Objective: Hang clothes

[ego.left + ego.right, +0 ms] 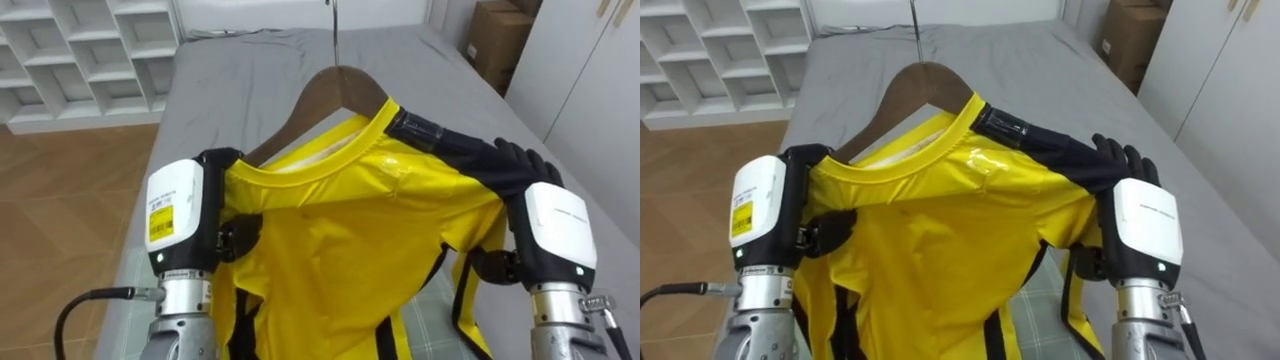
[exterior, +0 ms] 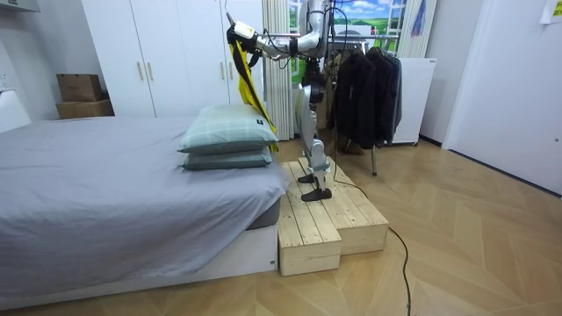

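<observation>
While the robot stands arms-up on the wooden platform (image 2: pixel 327 219) beside the grey bed (image 1: pixel 250 70), white shelving (image 1: pixel 80 50) sits far left. The left hand (image 1: pixel 238 238) is pressed into the left side of the yellow shirt (image 1: pixel 350 230), partly buried in cloth; it grips the shirt. The shirt hangs on the brown wooden hanger (image 1: pixel 325 88), raised over the bed, with the hanger's left arm bare above the collar. The right hand (image 1: pixel 525 165) has its fingers straight, not curled, at the shirt's black shoulder strip. A cardboard box (image 1: pixel 495 40) sits far right.
</observation>
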Controlling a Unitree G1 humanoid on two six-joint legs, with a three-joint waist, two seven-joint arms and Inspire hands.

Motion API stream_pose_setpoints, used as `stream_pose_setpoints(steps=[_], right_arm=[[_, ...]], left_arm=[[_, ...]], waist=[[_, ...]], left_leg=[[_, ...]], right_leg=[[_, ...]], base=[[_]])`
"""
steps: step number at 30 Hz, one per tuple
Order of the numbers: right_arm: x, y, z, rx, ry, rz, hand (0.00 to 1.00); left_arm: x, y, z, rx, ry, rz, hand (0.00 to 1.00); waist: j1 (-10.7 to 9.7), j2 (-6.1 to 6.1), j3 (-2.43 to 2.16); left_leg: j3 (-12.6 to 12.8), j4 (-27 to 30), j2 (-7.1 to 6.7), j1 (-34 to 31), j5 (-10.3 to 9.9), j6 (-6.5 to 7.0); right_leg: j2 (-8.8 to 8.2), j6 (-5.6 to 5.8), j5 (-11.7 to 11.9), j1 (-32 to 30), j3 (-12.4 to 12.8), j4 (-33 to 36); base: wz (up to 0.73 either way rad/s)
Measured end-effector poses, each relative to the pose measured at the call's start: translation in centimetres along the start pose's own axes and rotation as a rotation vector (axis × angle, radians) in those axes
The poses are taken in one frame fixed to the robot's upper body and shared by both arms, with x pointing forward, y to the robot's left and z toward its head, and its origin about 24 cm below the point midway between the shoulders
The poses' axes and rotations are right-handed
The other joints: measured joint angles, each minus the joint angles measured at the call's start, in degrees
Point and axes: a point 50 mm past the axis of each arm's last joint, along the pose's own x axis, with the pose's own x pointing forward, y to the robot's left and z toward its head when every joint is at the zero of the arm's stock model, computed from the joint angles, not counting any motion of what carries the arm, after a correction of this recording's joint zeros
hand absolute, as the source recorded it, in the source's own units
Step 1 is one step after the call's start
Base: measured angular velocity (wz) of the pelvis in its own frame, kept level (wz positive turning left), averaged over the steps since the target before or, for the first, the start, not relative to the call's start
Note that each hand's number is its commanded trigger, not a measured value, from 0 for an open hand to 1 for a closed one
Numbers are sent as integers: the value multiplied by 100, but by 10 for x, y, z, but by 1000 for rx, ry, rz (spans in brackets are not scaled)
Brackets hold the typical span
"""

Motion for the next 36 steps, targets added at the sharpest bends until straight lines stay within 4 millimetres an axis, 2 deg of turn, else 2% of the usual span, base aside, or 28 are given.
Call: stream_pose_setpoints(steps=[4,25,30,36], right_arm=[[1,-2,-1,-1,6,-15,0],[4,-6,-5,-11,9,-38,0],[16,-10,-2,-27,3,-28,0],[19,-13,0,-57,-21,-4,0]], left_arm=[[0,-1,2,-3,-10,-5,100],[-2,-4,8,-10,-35,-21,100],[-2,-4,9,-11,-37,-19,100],[-2,-3,11,-9,-51,-17,100]], waist=[[-11,-27,-3],[31,-162,-15],[38,-232,-10],[83,-244,-13]], left_leg=[[-16,0,0,-10,0,0],[-18,-4,-1,7,1,1],[-19,0,-1,6,1,1],[-21,8,-3,-17,1,1]], right_leg=[[-10,0,0,4,-136,-1],[-16,0,0,20,-141,2],[-16,0,0,19,-142,2],[-24,0,0,1,-161,2]], base=[[2],[0],[0],[0]])
